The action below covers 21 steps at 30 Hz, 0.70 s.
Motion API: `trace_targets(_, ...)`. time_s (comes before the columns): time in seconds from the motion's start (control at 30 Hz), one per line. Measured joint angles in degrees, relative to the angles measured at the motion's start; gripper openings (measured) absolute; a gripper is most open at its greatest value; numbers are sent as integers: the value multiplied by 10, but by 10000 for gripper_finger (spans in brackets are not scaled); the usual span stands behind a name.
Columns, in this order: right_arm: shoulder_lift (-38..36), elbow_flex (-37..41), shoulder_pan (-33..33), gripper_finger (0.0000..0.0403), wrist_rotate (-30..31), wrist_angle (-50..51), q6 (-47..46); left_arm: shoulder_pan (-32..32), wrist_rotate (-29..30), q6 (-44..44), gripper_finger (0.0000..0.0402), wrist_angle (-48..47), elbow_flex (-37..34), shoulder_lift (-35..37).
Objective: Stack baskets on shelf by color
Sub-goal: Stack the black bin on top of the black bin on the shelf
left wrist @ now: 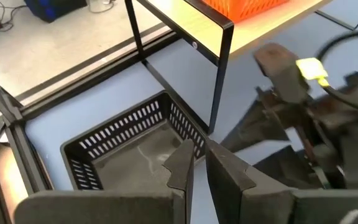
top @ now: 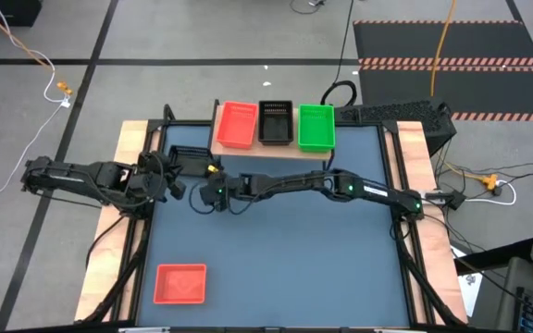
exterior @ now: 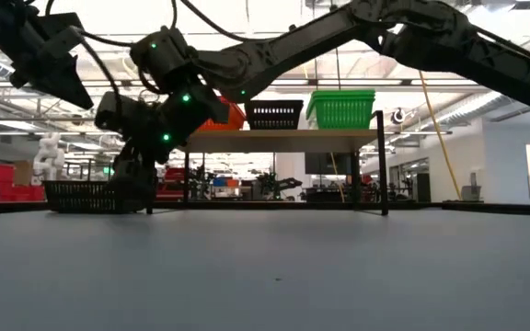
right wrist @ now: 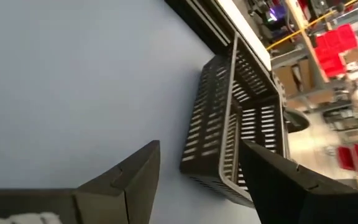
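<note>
A black slatted basket [top: 188, 159] [exterior: 86, 195] [left wrist: 129, 143] [right wrist: 235, 124] sits flat on the blue table, left of the shelf [top: 276, 148] [exterior: 283, 138]. The shelf carries one red basket [top: 237, 124], one black basket [top: 276, 121] and one green basket [top: 316, 127]. My right gripper [top: 204, 198] [right wrist: 199, 146] is open and low at the table basket's right end. My left gripper [top: 170, 183] [left wrist: 199, 163] is shut on nothing and hangs raised over the basket's near side. Another red basket [top: 180, 283] lies at the table's near left. My right gripper comes at the black basket's right end [right wrist: 229, 180] low and nearly level, from the table's right. Its open fingers [right wrist: 272, 180] stand on either side of a corner of that end. I cannot tell whether a finger touches the rim.
The shelf's thin black leg [left wrist: 219, 81] stands close beside the black basket. Wooden strips [top: 128, 185] border the table's left and right sides. The two arms' wrists are close together left of centre. Bare blue surface [top: 313, 268] fills the middle and right.
</note>
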<state>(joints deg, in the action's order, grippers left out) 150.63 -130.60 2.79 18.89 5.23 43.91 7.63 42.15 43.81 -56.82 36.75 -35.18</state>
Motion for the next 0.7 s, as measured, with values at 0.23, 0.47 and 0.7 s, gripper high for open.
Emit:
trace_targets(0.23, -1, 0, 20, 213, -58, 4, -14, 0, 1, 9, 47, 0, 0, 0)
trace_targets(0.47, 12, 0, 27, 186, -72, 13, -8, 0, 2, 11, 47, 0, 0, 0)
trace_targets(0.7, 15, 0, 32, 155, -71, 41, -25, 0, 3, 2, 47, 1, 0, 0)
